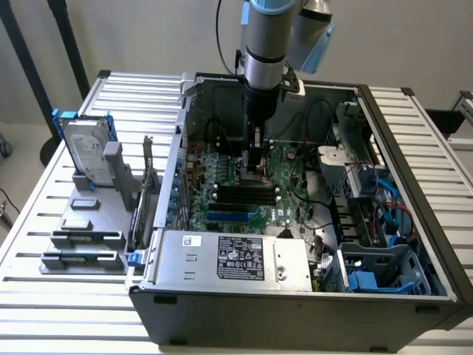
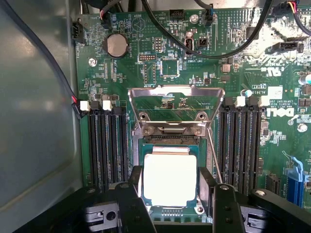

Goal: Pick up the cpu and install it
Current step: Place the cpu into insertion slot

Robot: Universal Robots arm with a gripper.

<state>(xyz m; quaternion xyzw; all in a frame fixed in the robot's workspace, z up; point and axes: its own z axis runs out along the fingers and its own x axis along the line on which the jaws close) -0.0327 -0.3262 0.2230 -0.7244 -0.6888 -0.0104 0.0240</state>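
My jaws gripped the cpu (image 2: 170, 180) by two opposite edges, over the open socket (image 2: 171, 141). In the exterior view, the hard drive (image 1: 87, 151) stood at my nine o'clock.

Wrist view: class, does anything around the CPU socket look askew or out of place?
Nothing stands out. The cpu lies square to the socket, flanked by the gripper, and the metal retention frame stands raised open.

A plain pale wall (image 1: 148, 37) stands at the far side. A white slatted table (image 1: 66, 296) spans left to right. At the far left, dark poles (image 1: 29, 74) lean over a pale floor (image 1: 18, 159).
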